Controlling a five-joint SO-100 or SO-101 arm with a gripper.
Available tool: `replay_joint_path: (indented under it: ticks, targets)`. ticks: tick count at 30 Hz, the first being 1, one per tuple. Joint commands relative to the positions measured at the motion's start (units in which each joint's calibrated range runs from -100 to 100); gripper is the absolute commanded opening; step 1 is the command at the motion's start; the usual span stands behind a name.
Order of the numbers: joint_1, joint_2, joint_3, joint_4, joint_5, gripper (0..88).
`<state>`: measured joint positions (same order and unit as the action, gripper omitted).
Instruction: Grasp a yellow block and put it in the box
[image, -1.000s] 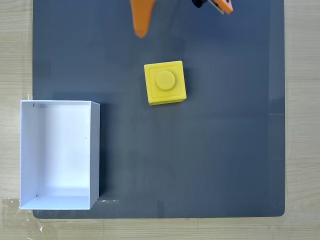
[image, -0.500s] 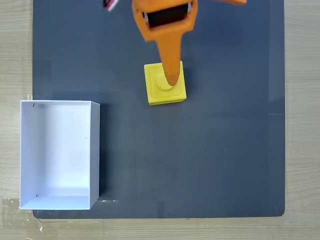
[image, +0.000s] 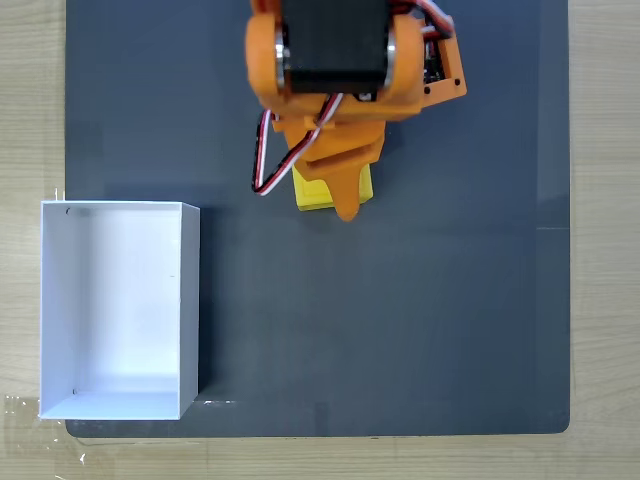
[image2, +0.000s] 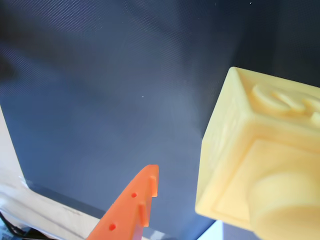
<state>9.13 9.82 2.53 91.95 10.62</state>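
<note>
In the fixed view my orange arm (image: 345, 70) reaches down from the top edge of the dark grey mat (image: 450, 320) and covers most of the yellow block (image: 312, 193), which sits on the mat a little above its middle and nearer the top edge than the bottom one. Only the block's lower left and lower right parts peek out beneath me. One orange finger (image: 347, 205) of mine points past the block's lower edge. A bundle of red, white and black wires (image: 268, 160) loops down beside my body on the left. The white box (image: 190, 300) stands open-topped at the mat's lower left corner, its left side hanging over onto the pale wooden table (image: 30, 100), well apart from the block.

In the wrist view the block (image2: 235, 150) looms large at the right, its round stud (image2: 285, 200) towards the lower right and an embossed mark on the upper face. A toothed orange fingertip (image2: 142, 195) of mine rises from the bottom edge, just left of the block with a strip of mat between them. My other finger is out of sight, so though my claw (image: 335, 195) stands open, I cannot tell how wide.
</note>
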Motion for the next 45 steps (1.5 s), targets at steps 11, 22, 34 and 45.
replay_joint_path:
  ticks: [11, 22, 34, 45]
  targets:
    - [-2.4, 6.28, -2.48, -4.69, -0.07, 45.8]
    - [-1.81, 6.03, -2.57, -4.69, -0.07, 24.1]
    - [-2.15, -1.09, -16.41, -2.42, -0.6, 24.1]
    - [9.89, -7.62, -29.71, -17.43, -11.82, 24.0]
